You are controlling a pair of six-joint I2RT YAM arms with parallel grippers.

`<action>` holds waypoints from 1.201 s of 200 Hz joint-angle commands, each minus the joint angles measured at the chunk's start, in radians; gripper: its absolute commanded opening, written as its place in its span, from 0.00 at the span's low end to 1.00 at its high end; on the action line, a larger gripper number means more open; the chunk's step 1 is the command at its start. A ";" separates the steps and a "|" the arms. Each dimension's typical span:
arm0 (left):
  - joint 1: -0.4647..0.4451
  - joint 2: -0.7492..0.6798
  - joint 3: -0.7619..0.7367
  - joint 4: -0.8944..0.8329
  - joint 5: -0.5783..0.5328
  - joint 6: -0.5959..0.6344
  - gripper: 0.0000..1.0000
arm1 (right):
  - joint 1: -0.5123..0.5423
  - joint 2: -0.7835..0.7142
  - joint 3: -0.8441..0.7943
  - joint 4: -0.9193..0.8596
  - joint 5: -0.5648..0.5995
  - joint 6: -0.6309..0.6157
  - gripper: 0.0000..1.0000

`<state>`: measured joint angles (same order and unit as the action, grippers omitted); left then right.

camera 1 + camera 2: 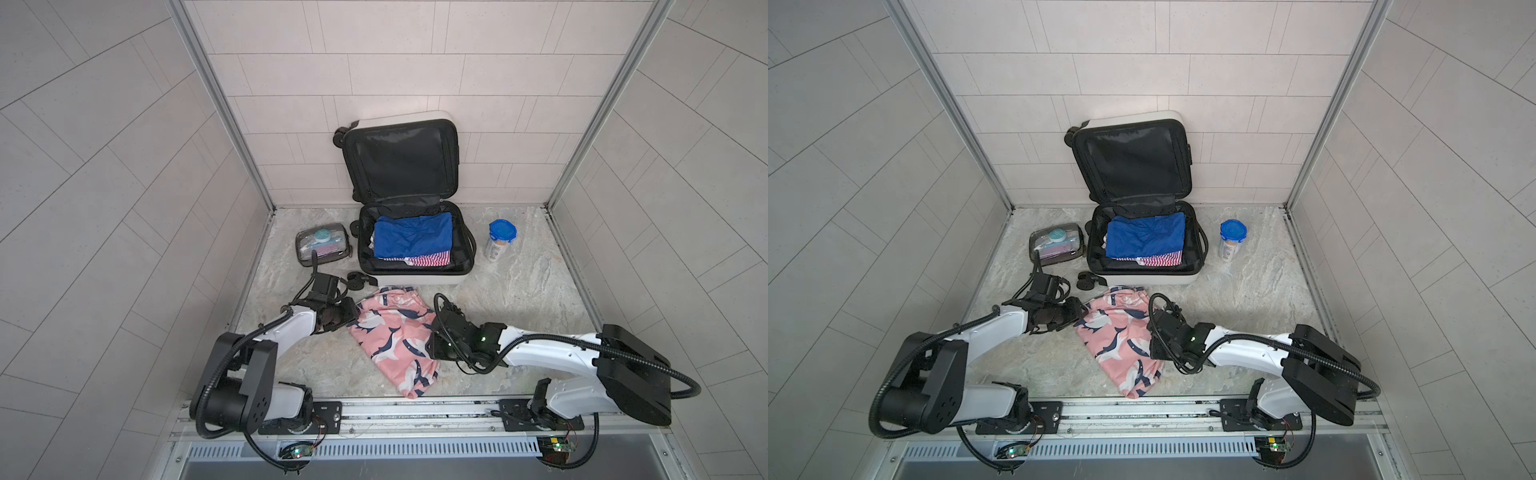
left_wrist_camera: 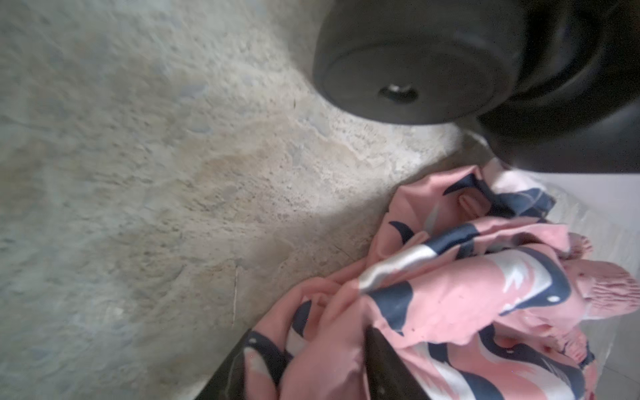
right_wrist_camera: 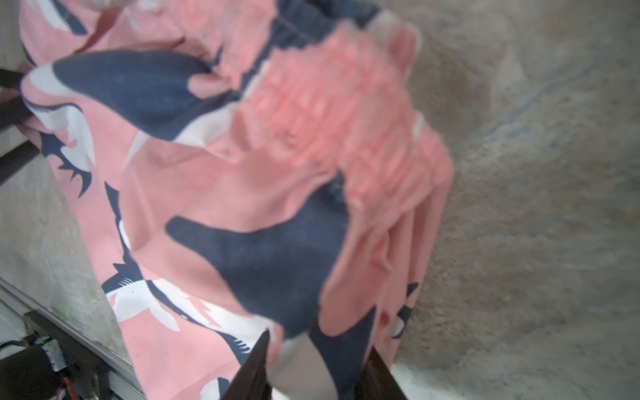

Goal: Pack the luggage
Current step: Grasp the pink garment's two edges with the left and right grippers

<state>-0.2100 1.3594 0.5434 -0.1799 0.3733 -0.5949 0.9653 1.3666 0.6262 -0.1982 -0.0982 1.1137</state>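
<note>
Luggage [image 1: 415, 277] sits open at the desk's [image 1: 519, 299] back edge, lid [image 1: 399, 162] up against the wall [image 1: 395, 83]. The shell looks stiff, so I'd grab the lid rim. Floppy pink shark-print shorts [image 1: 395, 336] lie just in front, with the left gripper [image 2: 304, 343] and right gripper [image 3: 318, 343] pinching opposite sides.

No text, brand or number can be read in any view. The blue-lidded jar [image 1: 500, 245] on the worktop [image 1: 540, 299] carries a printed label [image 1: 494, 250], but in both top views its print is too small to make out. Any marking on the luggage [image 1: 399, 162] is likewise too small to tell.
</note>
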 commanded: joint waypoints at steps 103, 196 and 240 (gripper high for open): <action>-0.350 -0.296 -0.165 -0.087 -0.131 -0.222 0.28 | -0.413 -0.008 0.153 -0.260 -0.160 -0.361 0.29; -0.514 -0.553 -0.115 -0.258 -0.306 -0.254 0.99 | -0.590 -0.216 0.109 -0.403 -0.214 -0.471 0.79; -0.374 -0.456 -0.090 -0.147 -0.133 -0.144 1.00 | -0.605 -0.274 0.013 -0.362 -0.332 -0.470 0.82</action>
<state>-0.6514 0.8455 0.4435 -0.4004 0.1444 -0.8089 0.3634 1.1034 0.6960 -0.5591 -0.3454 0.6548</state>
